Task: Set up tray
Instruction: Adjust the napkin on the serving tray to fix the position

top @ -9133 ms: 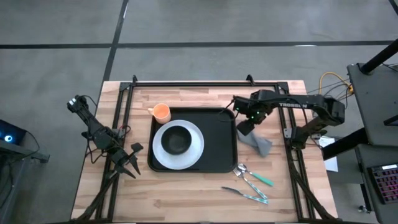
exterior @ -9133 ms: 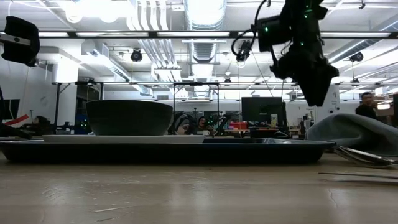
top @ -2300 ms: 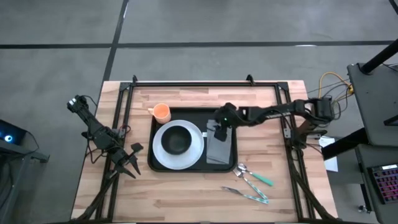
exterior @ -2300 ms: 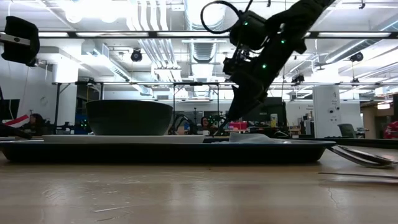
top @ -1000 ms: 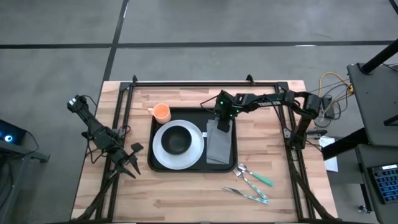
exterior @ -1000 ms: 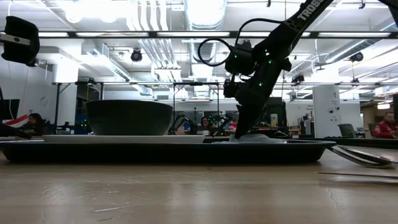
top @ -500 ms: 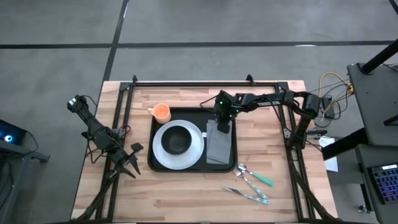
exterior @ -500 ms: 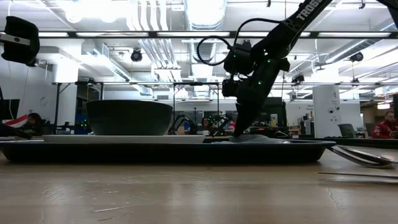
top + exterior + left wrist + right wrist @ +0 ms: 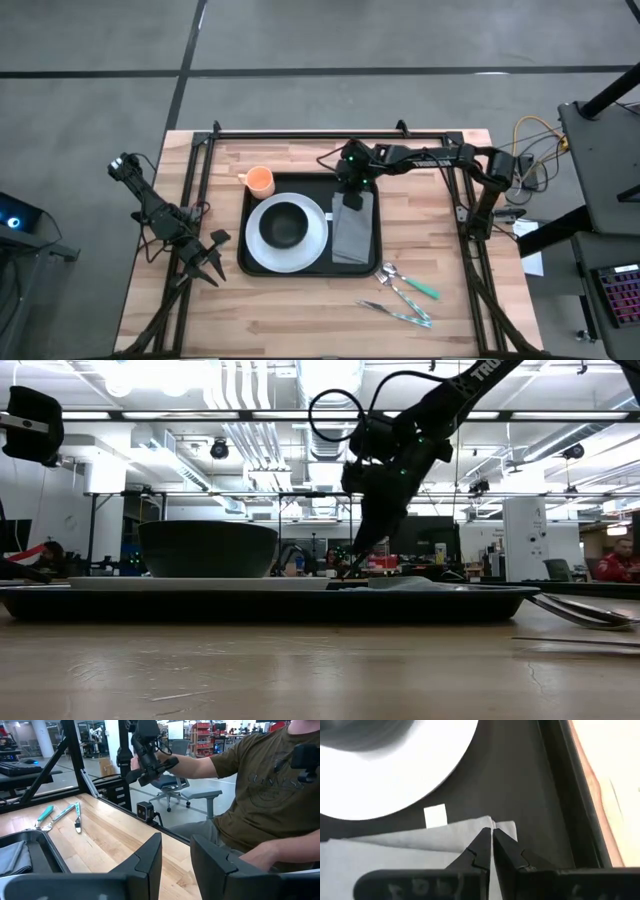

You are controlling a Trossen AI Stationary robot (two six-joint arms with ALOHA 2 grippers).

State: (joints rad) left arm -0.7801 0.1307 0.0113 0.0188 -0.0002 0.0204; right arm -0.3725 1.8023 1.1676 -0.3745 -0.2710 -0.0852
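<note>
My right gripper (image 9: 491,842), jaws pinched on the grey napkin's (image 9: 352,228) upper corner mid-frame, should tug gently, keeping it flat inside the tray (image 9: 368,252).

A grey floor (image 9: 300,50) crossed by dark seams lies beyond the wooden table (image 9: 300,310). Behind that table, ceiling ducts (image 9: 245,430) and bright lights (image 9: 330,375) hang over shelving. Beside it sits a person (image 9: 260,795), near an office chair (image 9: 175,787).

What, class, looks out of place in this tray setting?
The orange cup stands inside the tray, and the cutlery lies scattered, crossing, beside it. The grey napkin lies neatly in the tray.
</note>
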